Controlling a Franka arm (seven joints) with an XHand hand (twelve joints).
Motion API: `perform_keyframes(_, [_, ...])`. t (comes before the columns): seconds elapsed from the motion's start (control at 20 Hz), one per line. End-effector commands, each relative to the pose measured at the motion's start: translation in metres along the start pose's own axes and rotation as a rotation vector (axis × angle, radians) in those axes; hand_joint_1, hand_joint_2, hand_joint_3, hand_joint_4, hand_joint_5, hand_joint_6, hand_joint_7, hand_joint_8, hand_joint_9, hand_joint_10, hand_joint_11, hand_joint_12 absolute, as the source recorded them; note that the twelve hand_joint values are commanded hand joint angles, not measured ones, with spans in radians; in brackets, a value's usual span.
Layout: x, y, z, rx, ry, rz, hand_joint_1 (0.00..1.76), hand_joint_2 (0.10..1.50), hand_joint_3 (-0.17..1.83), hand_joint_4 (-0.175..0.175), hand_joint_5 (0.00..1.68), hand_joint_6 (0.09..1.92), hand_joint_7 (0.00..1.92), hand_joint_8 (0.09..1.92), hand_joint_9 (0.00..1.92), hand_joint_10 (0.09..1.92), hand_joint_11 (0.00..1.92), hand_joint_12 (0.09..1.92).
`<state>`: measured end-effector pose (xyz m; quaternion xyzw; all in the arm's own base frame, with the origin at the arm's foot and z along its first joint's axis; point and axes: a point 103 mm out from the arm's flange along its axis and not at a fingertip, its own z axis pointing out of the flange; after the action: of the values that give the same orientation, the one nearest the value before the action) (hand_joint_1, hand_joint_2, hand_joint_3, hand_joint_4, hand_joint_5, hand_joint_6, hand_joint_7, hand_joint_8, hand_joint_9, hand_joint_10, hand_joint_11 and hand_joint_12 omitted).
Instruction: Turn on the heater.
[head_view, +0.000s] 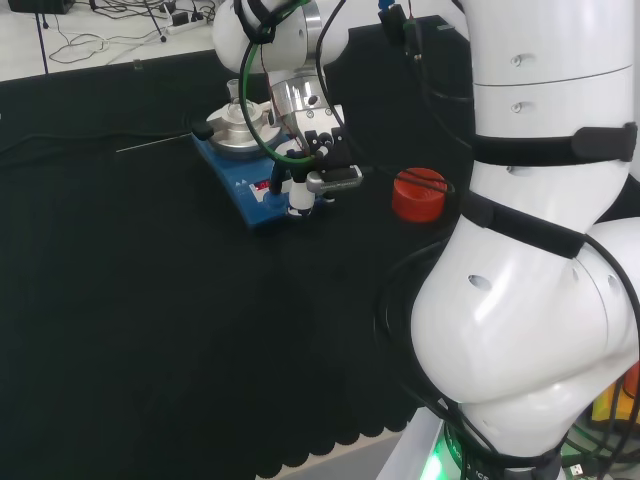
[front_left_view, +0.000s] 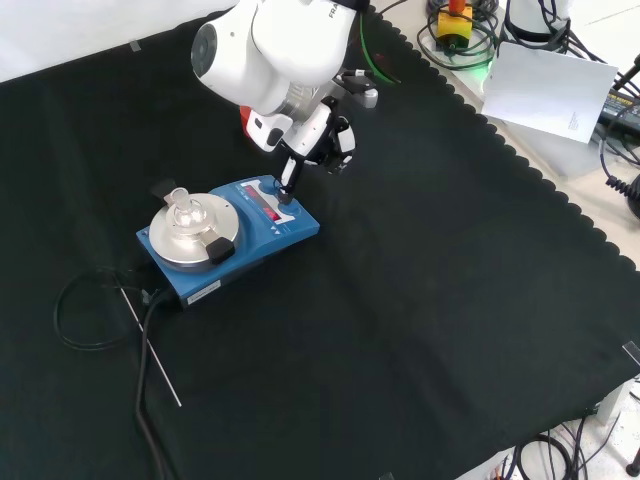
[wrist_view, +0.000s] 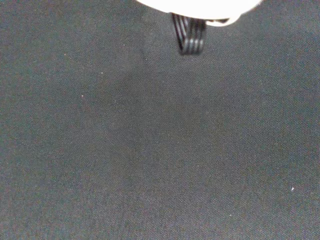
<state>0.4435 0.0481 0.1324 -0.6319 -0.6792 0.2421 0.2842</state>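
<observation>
reaching down in the head view, the black and white hand (head_view: 312, 168) sets one straight finger on the front panel of the blue box-shaped heater (head_view: 250, 185), likely to press its switch. front view: heater (front_left_view: 232, 240) mid-cloth, round metal plate (front_left_view: 190, 232) glossy. wrist view: matte black woven cloth (wrist_view: 160, 150).

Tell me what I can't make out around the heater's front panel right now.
- Fingertip contact: front view, a finger of the robot hand reaches the heater panel; touching or just above, too small to tell.
- Panel controls: head view, the robot hand covers them.
- Red ring: front view, mostly hidden behind the arm link.
- Glass piece on the plate: contents unclear.
</observation>
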Motion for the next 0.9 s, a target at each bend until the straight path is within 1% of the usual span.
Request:
perform_keyframes(0.05, [-0.002,0.002,0.001,0.008,0.000,-0.004,1.45,0.70,1.01,-0.069,0.36,0.20,1.72,1.49,1.80,1.39,1.38,1.27])
perform_keyframes(0.3, [-0.001,0.002,0.001,0.019,-0.003,-0.004,1.45,0.70,1.01,-0.069,0.36,0.21,1.72,1.49,1.80,1.39,1.39,1.27])
perform_keyframes(0.55, [-0.003,-0.003,-0.003,0.000,0.005,-0.009,1.45,0.70,1.01,-0.071,0.38,0.23,1.72,1.49,1.80,1.39,1.39,1.27])
perform_keyframes(0.8, [-0.006,-0.013,-0.014,-0.030,0.014,-0.007,1.45,0.70,1.01,-0.071,0.32,0.40,1.72,1.49,1.80,1.39,1.39,1.27])
perform_keyframes(0.9, [-0.007,-0.017,-0.017,-0.038,0.016,-0.003,1.45,0.70,1.02,-0.071,0.31,0.43,1.72,1.49,1.80,1.39,1.39,1.27])
